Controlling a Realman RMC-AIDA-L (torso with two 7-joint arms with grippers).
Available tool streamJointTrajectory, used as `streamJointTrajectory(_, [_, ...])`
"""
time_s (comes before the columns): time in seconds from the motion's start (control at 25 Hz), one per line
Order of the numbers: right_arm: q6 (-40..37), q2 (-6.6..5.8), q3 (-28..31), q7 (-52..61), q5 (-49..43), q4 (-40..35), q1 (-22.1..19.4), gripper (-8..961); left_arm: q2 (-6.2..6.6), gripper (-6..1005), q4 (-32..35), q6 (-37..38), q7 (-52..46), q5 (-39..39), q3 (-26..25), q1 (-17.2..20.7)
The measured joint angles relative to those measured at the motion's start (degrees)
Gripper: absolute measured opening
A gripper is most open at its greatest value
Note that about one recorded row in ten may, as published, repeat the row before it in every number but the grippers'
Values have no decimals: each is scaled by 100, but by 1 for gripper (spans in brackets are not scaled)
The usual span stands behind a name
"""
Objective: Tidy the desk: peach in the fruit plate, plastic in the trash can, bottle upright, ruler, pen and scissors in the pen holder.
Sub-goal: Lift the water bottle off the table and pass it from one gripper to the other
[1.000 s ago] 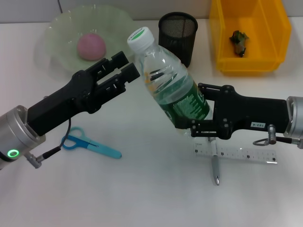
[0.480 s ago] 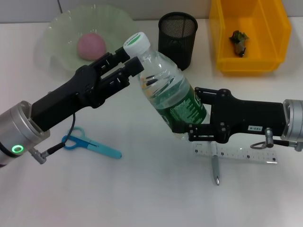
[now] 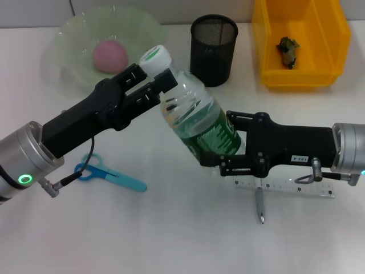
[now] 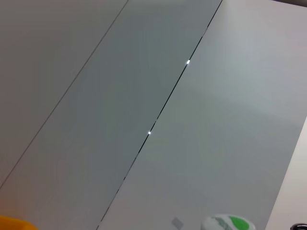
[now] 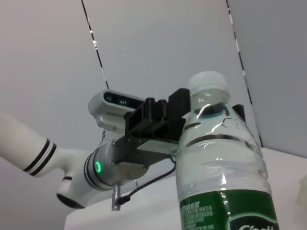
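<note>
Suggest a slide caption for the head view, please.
Right gripper holds the tilted bottle while the left gripper meets its neck.

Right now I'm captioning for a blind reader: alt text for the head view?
Two black robot arms hold a tilted bottle above the desk: right pincer on its labelled body, left pincer at its neck. The peach sits in the fruit plate.
</note>
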Motion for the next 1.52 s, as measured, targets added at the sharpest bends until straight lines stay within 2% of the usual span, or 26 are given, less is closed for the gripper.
streamJointTrajectory(1.52, [60,7,-127,-8,43,147,56,773,0,690,-65,-14,51,4,-1,-4])
